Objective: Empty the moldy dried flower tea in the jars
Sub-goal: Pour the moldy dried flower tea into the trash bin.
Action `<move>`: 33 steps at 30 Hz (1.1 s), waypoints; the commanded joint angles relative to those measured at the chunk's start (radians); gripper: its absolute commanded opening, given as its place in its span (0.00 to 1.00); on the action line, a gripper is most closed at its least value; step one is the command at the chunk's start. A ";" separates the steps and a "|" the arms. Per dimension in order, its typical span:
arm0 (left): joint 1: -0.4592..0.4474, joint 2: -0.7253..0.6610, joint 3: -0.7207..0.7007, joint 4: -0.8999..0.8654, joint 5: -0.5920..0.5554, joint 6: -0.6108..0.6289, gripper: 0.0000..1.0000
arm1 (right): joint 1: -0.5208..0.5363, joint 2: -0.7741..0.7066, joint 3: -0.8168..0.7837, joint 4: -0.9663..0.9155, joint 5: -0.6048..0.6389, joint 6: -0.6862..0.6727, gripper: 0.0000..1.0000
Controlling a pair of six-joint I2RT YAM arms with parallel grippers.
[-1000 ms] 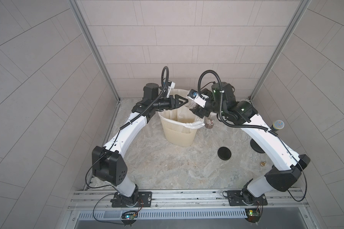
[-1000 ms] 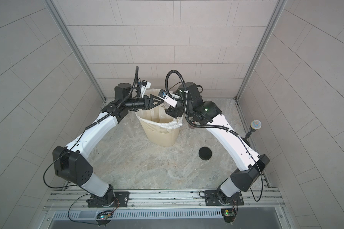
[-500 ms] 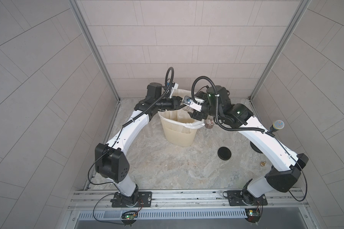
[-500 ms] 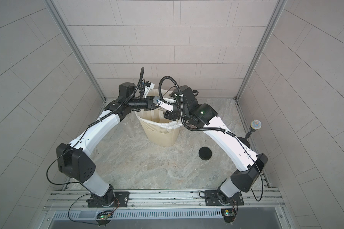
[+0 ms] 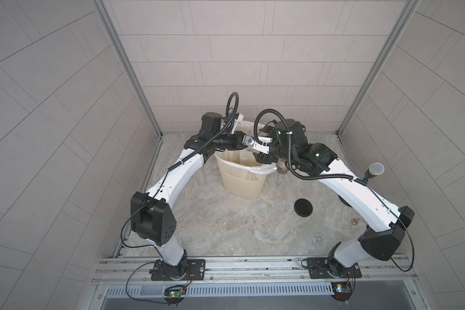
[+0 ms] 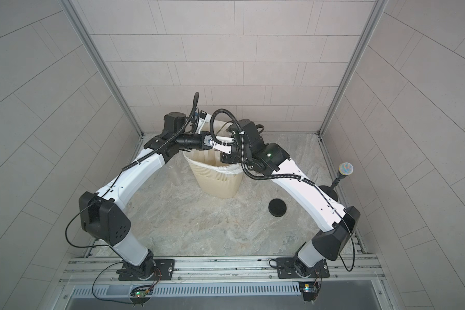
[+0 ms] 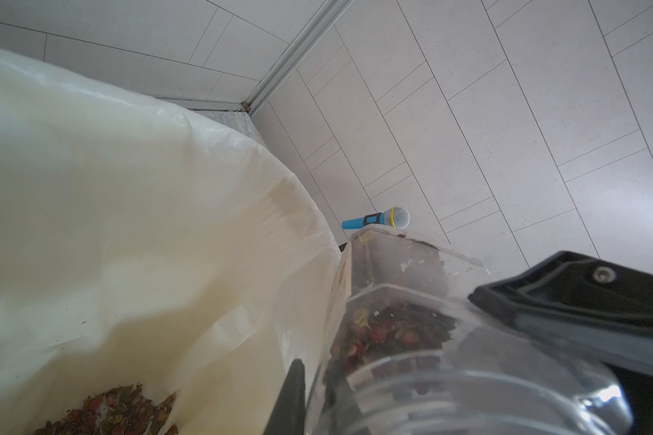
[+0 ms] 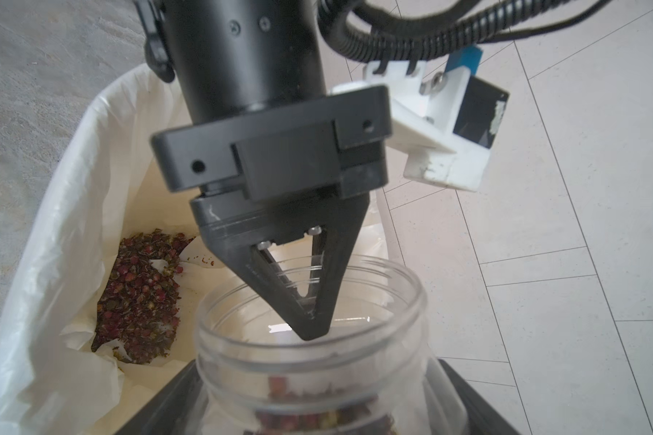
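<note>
Tip the clear wide-mouthed jar [image 7: 411, 339] that your right gripper [image 8: 311, 410] clamps toward 9 o'clock, over the cream ribbed bin [image 5: 242, 182]; the left gripper [image 8: 311, 331] has its jaws closed.

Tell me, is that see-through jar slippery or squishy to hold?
Probably a bit slippery: the jar looks like smooth, shiny clear plastic, though its ridged neck may help. Likely light, since little tea is left inside. Seemingly stiff: its mouth looks round while clamped in the right gripper.

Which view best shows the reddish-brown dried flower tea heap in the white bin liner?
Right wrist: most of the tea heap shows. Left wrist catches its edge; both top views hide it.
</note>
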 commanded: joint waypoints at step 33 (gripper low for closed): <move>0.091 0.068 0.144 -0.018 -0.090 -0.070 0.03 | -0.032 -0.145 -0.070 -0.143 -0.122 -0.048 1.00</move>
